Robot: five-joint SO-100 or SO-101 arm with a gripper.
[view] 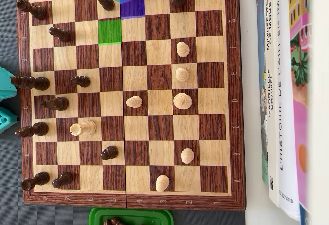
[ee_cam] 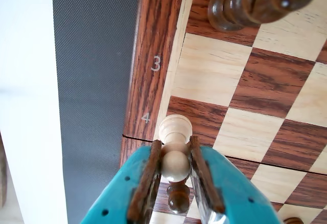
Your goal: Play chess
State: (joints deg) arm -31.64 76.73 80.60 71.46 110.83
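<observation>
Probably a home: art books (view: 288, 96) beside a chessboard (view: 234, 96).

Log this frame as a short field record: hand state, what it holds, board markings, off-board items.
hand: teal two-finger hand, at the wooden chessboard's top edge in the overhead view
grip: shut on a light wooden pawn
near hand: a dark wooden pawn below it in the wrist view
marked squares: green square; blue square
off-board: books at right; green tray at the bottom edge
</observation>
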